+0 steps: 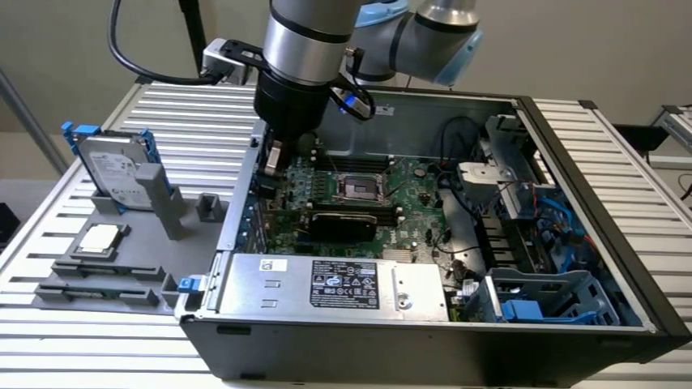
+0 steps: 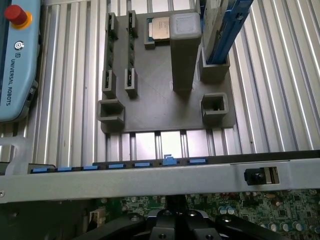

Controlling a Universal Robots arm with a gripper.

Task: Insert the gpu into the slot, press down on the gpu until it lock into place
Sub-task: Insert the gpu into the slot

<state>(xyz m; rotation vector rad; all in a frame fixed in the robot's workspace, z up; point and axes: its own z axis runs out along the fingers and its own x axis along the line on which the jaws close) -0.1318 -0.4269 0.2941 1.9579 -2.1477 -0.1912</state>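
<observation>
1. We see the black card standing upright on the green board, near the middle of the open computer case.
2. The card sits just above the silver power box, which is at 6 o'clock from it in the exterior view.
3. We cannot pick out the blue slot in these pictures.
4. The silver square chip socket is at 12 o'clock from the card.
5. The gripper hangs over the board at about 10 o'clock from the card, close to the case wall.
6. The gripper is shut and holds nothing.
7. In the wrist view we see the dark base of the gripper above the green board.
8. Outside the case, a grey tray rests on the ribbed metal table.
9. On the tray stand a hard drive and a small silver chip.
10. In the wrist view a blue control pad with a red button lies on the table.
</observation>
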